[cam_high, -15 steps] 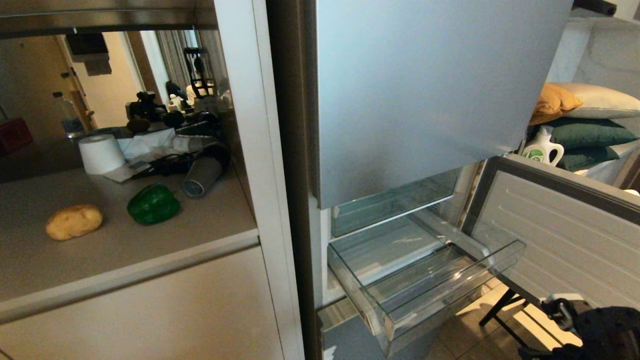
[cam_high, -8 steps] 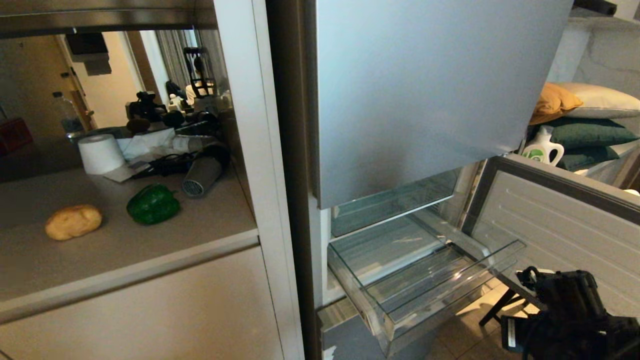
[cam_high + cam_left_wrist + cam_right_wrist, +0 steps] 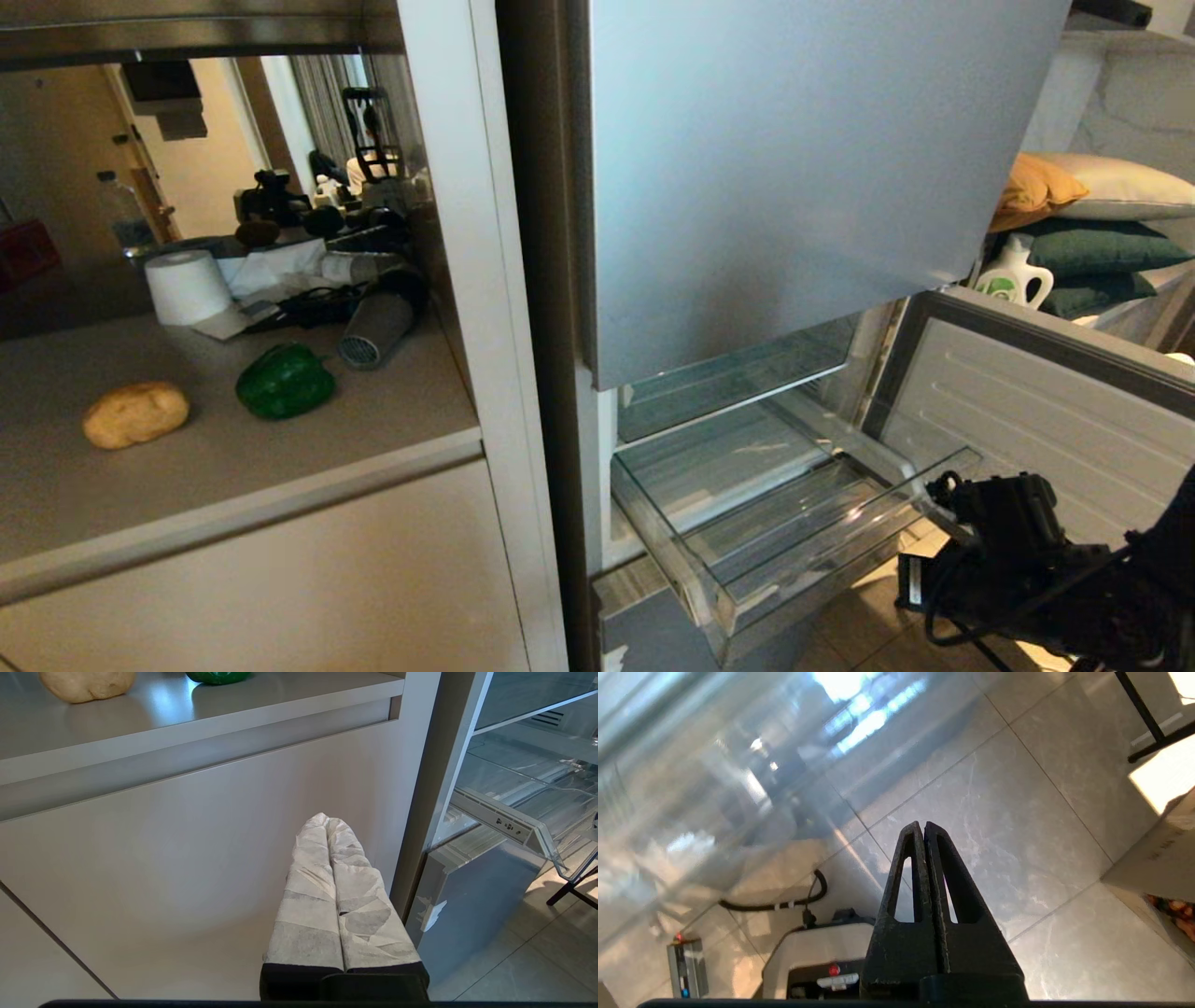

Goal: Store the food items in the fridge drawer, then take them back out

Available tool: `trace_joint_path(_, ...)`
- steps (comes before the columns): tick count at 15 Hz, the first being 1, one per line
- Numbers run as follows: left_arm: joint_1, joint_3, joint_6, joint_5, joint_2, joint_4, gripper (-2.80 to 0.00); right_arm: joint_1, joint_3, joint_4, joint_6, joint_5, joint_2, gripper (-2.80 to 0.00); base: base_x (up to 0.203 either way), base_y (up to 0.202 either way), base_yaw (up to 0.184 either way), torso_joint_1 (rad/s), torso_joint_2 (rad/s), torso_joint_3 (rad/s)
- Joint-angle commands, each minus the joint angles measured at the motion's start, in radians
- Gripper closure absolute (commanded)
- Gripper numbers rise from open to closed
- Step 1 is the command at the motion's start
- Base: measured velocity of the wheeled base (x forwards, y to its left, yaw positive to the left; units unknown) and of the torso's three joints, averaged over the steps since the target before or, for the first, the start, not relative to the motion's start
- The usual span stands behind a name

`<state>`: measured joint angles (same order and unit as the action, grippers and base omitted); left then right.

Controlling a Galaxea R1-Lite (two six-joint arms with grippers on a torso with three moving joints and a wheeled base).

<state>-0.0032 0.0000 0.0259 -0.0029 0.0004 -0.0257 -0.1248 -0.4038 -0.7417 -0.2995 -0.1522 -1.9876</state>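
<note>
The tan potato (image 3: 135, 413) and the green bell pepper (image 3: 285, 380) lie side by side on the beige counter (image 3: 233, 467), left of the fridge. The clear fridge drawer (image 3: 822, 560) stands pulled out and empty under the grey upper door. My right arm (image 3: 1013, 560) hovers just off the drawer's front right corner; its gripper (image 3: 923, 825) is shut on nothing and points down at the tiled floor. My left gripper (image 3: 326, 817), wrapped in white tape, is shut and parked low before the cabinet front, with the potato (image 3: 86, 683) and pepper (image 3: 217, 676) above it.
A paper roll (image 3: 187, 287), a grey cylinder (image 3: 378, 327) and clutter sit behind the food. The lower fridge door (image 3: 1046, 439) swings open to the right. Pillows (image 3: 1092, 215) and a detergent bottle (image 3: 1013, 275) lie beyond it. A cardboard box (image 3: 1157, 858) stands on the floor.
My right arm has sunk a little and moved left toward the drawer's front right corner. Its gripper stays shut. The food and the drawer have not moved.
</note>
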Motion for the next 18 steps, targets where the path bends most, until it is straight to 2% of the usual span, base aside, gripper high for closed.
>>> trace_joint_path(1, 0.0, 0.011, 0.0, 0.0, 0.001, 0.0, 0.0, 0.009, -0.048, -0.005, 0.003, 0.002, -0.049, 0.0, 0.0, 0.0, 0.0, 0.0, 0.0, 0.0)
trace_joint_path(3, 0.0, 0.011, 0.0, 0.0, 0.001, 0.0, 0.0, 0.023, -0.094, -0.005, 0.009, 0.031, -0.063, 0.0, 0.0, 0.0, 0.0, 0.0, 0.0, 0.0)
trace_joint_path(6, 0.0, 0.011, 0.0, 0.0, 0.001, 0.0, 0.0, 0.039, -0.149, -0.004, 0.011, 0.127, -0.075, 0.0, 0.0, 0.0, 0.0, 0.0, 0.0, 0.0)
trace_joint_path(10, 0.0, 0.011, 0.0, 0.0, 0.001, 0.0, 0.0, 0.037, -0.214, -0.004, 0.043, 0.145, -0.121, 0.0, 0.0, 0.0, 0.0, 0.0, 0.0, 0.0)
trace_joint_path(18, 0.0, 0.011, 0.0, 0.0, 0.001, 0.0, 0.0, 0.044, -0.394, -0.007, 0.062, 0.277, -0.237, 0.0, 0.0, 0.0, 0.0, 0.0, 0.0, 0.0)
